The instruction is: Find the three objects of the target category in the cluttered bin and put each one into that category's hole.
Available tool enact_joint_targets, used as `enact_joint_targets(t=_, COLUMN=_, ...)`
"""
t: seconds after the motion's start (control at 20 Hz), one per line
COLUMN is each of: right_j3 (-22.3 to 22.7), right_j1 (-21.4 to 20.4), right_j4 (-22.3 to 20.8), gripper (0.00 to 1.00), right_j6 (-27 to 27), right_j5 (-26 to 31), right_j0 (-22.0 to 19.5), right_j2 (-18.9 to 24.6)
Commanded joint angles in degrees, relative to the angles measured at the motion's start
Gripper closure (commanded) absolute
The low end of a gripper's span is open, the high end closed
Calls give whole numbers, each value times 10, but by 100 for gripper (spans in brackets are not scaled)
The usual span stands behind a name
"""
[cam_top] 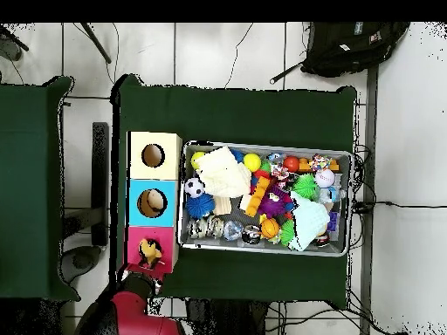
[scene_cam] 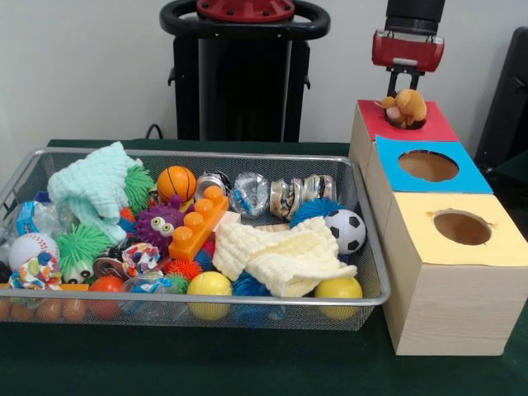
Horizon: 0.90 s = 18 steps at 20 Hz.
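A small pale-yellow toy figure with orange parts (scene_cam: 406, 108) sits in the hole of the red panel (scene_cam: 437, 128) on the wooden box. My gripper (scene_cam: 402, 92) hangs straight above it, its tips at the figure's top, shut on it. In the overhead view the figure (cam_top: 150, 251) lies on the red panel (cam_top: 134, 240), with my arm (cam_top: 131, 307) just below it. The wire mesh bin (scene_cam: 206, 300) is full of toys. I see no other such figure in the bin; any others are hidden.
The box also has a blue panel (scene_cam: 388, 153) and a yellow panel (scene_cam: 412, 239), each with a round hole. In the bin lie a soccer ball (scene_cam: 346, 230), yellow balls (scene_cam: 209, 285), a cream cloth (scene_cam: 280, 252), a mint cloth (scene_cam: 95, 186) and an orange block (scene_cam: 198, 221).
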Motion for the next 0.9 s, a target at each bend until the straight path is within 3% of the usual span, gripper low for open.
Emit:
enact_joint_targets(t=0.05, right_j3=15, right_j1=-1, right_j4=-12, gripper=100, right_j6=117, right_j5=45, right_j0=-23, right_j2=46)
enact_joint_targets(t=0.6, right_j3=25, right_j1=0, right_j4=-14, gripper=100, right_j6=124, right_j5=41, right_j0=-22, right_j2=53)
enact_joint_targets(t=0.65, right_j3=25, right_j1=0, right_j4=-13, gripper=0, right_j6=122, right_j5=42, right_j0=-21, right_j2=52)
enact_joint_targets(t=0.9, right_j3=28, right_j1=-2, right_j4=-16, gripper=0, right_j6=120, right_j5=51, right_j0=-26, right_j2=54)
